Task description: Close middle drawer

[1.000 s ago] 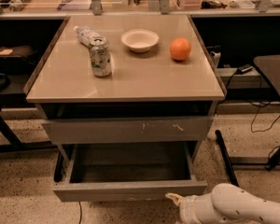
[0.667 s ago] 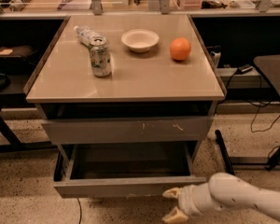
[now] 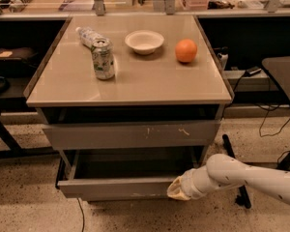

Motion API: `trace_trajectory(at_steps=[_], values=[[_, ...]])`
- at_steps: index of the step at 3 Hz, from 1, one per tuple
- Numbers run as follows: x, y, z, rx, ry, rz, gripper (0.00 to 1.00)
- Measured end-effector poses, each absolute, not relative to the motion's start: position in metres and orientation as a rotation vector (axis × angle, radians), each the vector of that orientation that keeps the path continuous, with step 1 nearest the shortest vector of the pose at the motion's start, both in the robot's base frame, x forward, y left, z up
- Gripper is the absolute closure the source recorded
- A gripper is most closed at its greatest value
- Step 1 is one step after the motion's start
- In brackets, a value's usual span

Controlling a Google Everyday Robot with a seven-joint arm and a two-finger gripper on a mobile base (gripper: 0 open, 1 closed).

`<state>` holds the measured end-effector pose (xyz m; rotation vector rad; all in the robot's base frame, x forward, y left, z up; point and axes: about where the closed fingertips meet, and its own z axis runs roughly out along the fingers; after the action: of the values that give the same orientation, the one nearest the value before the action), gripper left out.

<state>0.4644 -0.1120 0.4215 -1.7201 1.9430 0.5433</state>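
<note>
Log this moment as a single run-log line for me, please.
middle drawer: pulled out | gripper: at its front panel, right end | contact: unclear

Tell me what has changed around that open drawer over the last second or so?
The gripper and its white arm moved forward and slightly left, from beside the cabinet to the right end of the middle drawer front. Nothing was taken hold of or let go. The drawer looks somewhat less open than before. The can, bottle, bowl and orange stayed put.
</note>
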Motion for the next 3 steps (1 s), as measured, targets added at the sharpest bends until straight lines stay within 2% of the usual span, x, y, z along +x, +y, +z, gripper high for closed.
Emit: trace_trajectory(at_steps=[1,3], values=[[0.4643,-0.1119,0.4214,-1.720,1.943,0.544,0.86],[0.4643,-0.1118,0.4214,-1.720,1.943,0.544,0.40]])
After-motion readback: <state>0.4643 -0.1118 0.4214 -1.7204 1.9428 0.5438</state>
